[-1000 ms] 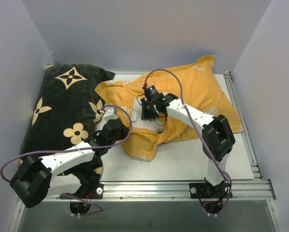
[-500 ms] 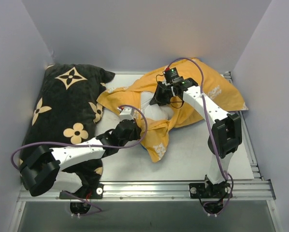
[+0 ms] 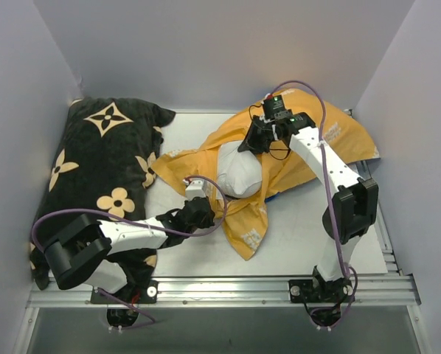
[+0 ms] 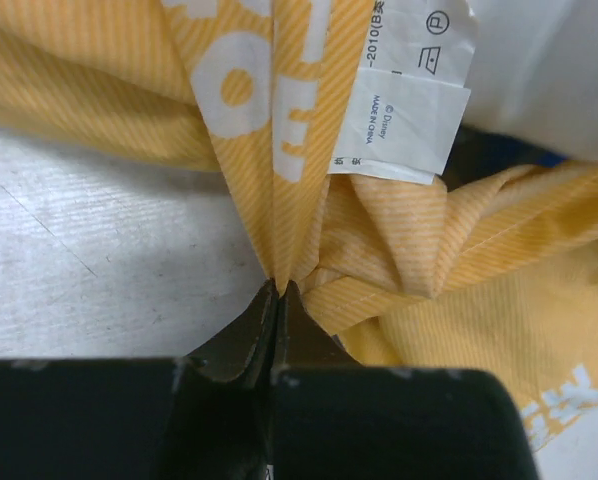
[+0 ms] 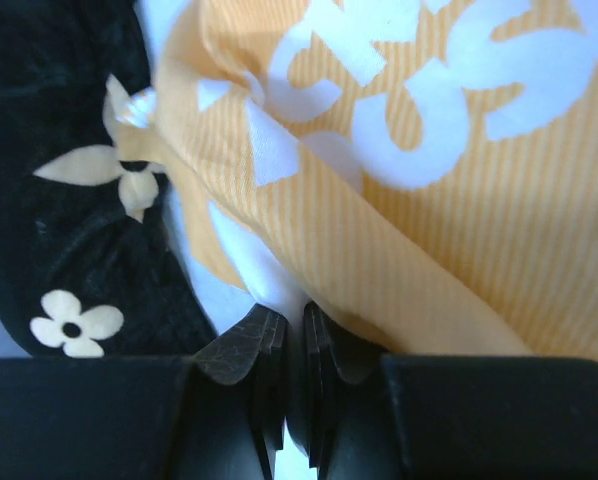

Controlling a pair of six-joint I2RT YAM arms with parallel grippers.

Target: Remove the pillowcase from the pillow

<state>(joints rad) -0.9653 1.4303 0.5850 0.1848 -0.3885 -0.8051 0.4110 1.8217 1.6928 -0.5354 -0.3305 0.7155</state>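
With the left gripper pinching the pillowcase and the right gripper the pillow, the thin seven-o'clock fold may slip, leaving the pillow stuck.

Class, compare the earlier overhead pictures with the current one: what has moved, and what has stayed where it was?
The right gripper, closed on the pillow, has drawn it toward the far right, baring more of the white pillow. The left gripper, pinching an orange fold of the case, slid right and slightly nearer. The black flowered cushion stayed put.
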